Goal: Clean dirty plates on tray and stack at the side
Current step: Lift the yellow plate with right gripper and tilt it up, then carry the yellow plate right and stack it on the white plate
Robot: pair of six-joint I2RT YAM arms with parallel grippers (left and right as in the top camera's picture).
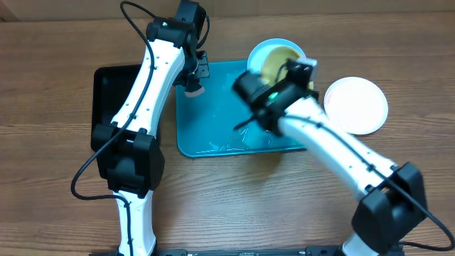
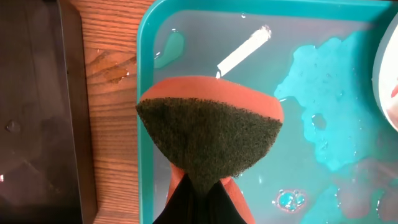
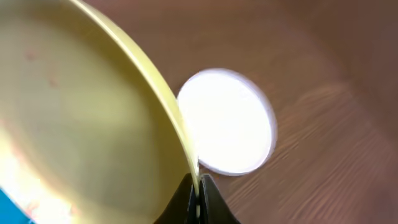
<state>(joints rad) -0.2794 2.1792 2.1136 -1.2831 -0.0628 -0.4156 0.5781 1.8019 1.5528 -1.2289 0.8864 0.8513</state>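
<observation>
Stacking step, judged: right gripper [image 3: 198, 186] clamps yellow-green plate [image 3: 81, 124] by its rim above tray [image 1: 213, 135] far-right corner, left gripper [image 2: 194, 200] pinches sponge [image 2: 208, 134]; next move probably right, onto white plate [image 1: 355, 104].

Glossy wet plastic tray [image 2: 323, 74], rough scouring sponge [image 2: 208, 134], wood-grain table [image 2: 112, 124].

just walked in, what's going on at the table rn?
The right gripper pinches the yellow-green plate by its rim, lifted. The white plate lies on the table beside the turquoise tray. The left gripper holds a sponge over the wet tray. The pale blue plate sits at the tray's far corner.
</observation>
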